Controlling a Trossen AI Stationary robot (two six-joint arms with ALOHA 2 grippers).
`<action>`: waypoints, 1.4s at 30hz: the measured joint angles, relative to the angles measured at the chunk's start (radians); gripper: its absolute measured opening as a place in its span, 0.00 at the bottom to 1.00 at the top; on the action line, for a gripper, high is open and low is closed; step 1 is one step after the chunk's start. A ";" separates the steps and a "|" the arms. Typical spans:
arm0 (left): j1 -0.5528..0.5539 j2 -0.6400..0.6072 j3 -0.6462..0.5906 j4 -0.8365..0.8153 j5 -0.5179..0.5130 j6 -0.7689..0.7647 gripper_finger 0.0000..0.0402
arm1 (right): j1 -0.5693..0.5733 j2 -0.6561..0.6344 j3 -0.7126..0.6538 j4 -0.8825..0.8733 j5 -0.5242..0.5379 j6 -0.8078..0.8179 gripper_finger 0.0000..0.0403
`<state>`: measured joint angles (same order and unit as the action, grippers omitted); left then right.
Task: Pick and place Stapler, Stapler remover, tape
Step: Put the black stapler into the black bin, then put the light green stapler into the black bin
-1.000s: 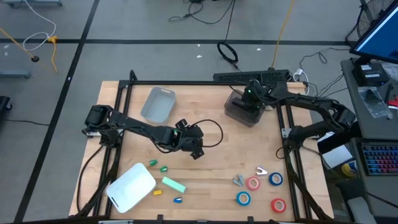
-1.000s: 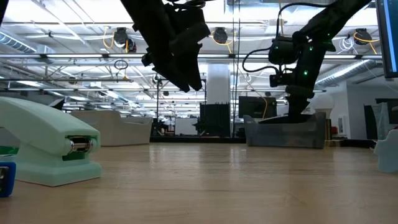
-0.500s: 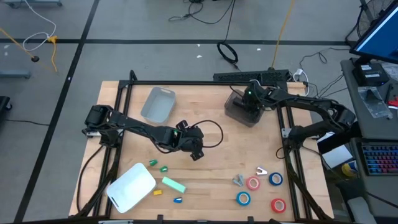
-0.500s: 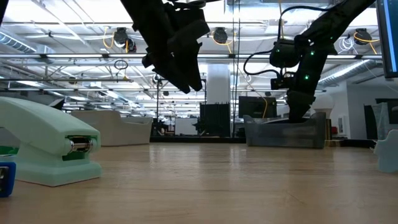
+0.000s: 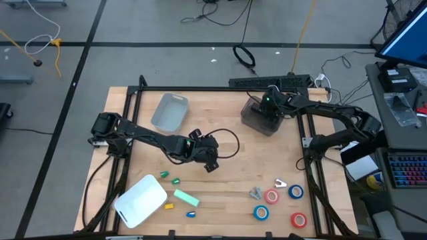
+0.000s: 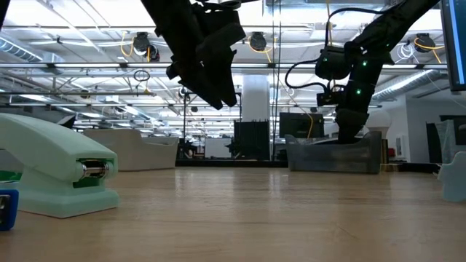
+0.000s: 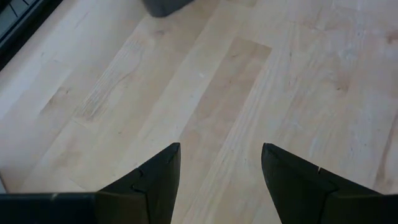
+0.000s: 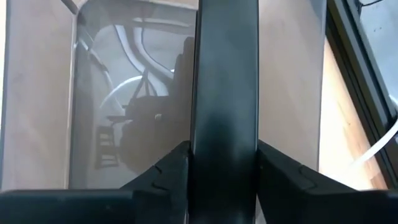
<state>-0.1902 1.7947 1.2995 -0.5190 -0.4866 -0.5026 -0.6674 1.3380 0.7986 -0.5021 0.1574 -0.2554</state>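
Observation:
My right gripper (image 5: 269, 115) stands over the dark grey bin (image 5: 255, 120) at the table's far right and is shut on a long black stapler (image 8: 224, 68). My left gripper (image 5: 211, 162) hovers open over bare wood mid-table (image 7: 221, 177), holding nothing. Two red tape rolls (image 5: 271, 197) (image 5: 298, 219) and two blue ones (image 5: 295, 192) (image 5: 261, 213) lie flat near the right front edge. Beside them lie two staple removers (image 5: 257, 193) (image 5: 279, 182). A pale green stapler (image 5: 187, 197) (image 6: 58, 175) rests on the table at the front left. My right gripper pinches the black stapler between its two fingers (image 8: 168, 168), one on each long side of its body (image 8: 224, 140). The fingers come from above, pointing down, and lie along it. The stapler reaches down past the fingertips into the dark bin; whether its far end touches the bin's floor, I cannot tell.
A light grey bin (image 5: 170, 112) sits at the far left and a white bin (image 5: 140, 199) at the front left. Small green (image 5: 163, 175), yellow (image 5: 169, 206) and blue (image 5: 191, 214) pieces lie around the green stapler. A black frame (image 5: 200, 89) borders the table.
My right gripper has sunk a little toward the dark bin with the stapler still in its hold.

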 joint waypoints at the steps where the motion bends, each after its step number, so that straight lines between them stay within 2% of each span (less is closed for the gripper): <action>1: 0.000 0.000 0.000 0.000 0.000 0.000 0.56 | 0.000 0.000 0.000 0.004 0.000 0.000 0.37; 6: 0.000 0.000 0.000 0.000 0.000 0.000 0.56 | 0.000 0.000 0.000 0.006 -0.002 -0.006 0.40; 17: 0.000 0.000 0.000 0.000 0.000 0.000 0.56 | 0.000 -0.005 0.000 0.018 -0.001 -0.018 0.38; 21: 0.000 0.000 0.000 0.000 0.000 0.000 0.56 | 0.022 -0.053 0.014 0.017 -0.002 0.021 0.38; 26: 0.000 0.000 0.000 -0.002 0.000 0.001 0.56 | 0.080 -0.184 0.036 -0.002 -0.009 0.061 0.38; 28: 0.000 0.000 0.000 -0.003 0.000 0.001 0.56 | 0.109 -0.253 0.039 -0.006 -0.055 0.086 0.38; 34: 0.000 0.000 0.000 -0.003 0.000 0.001 0.56 | 0.195 -0.448 0.040 -0.004 -0.335 0.220 0.38; 38: 0.000 0.000 0.000 -0.002 0.000 0.001 0.56 | 0.246 -0.547 0.040 -0.019 -0.392 0.293 0.38; 42: -0.002 0.000 0.000 -0.002 0.006 0.000 0.56 | 0.282 -0.633 0.040 -0.085 -0.398 0.359 0.38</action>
<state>-0.1917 1.7950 1.2991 -0.5211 -0.4804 -0.5026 -0.3853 0.7050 0.8383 -0.5867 -0.2405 0.1034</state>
